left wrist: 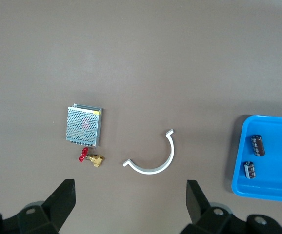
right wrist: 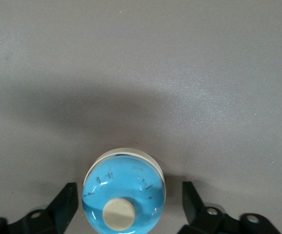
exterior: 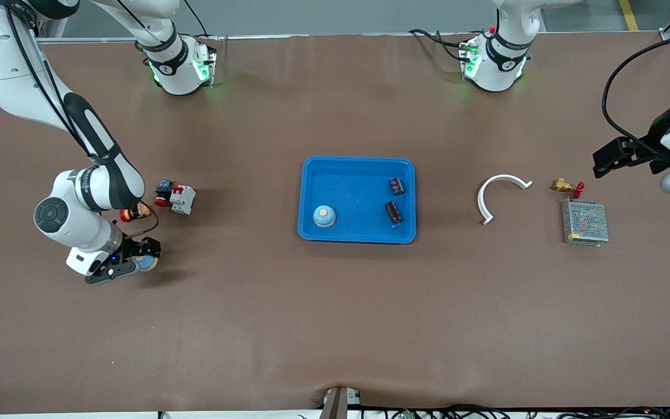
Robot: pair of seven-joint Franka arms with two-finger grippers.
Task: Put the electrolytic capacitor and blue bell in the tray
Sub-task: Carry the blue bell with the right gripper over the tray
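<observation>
One blue bell with a cream button stands on the table at the right arm's end, partly seen under the hand. My right gripper is down around it, open, with a gap at each finger. A second blue bell sits in the blue tray. The dark electrolytic capacitor lies in the tray too, with a smaller dark component beside it. My left gripper moves open in the air over the left arm's end of the table.
A white curved strip, a brass valve with a red handle and a metal mesh box lie at the left arm's end. A white breaker, a small blue module and red push-buttons lie by the right arm.
</observation>
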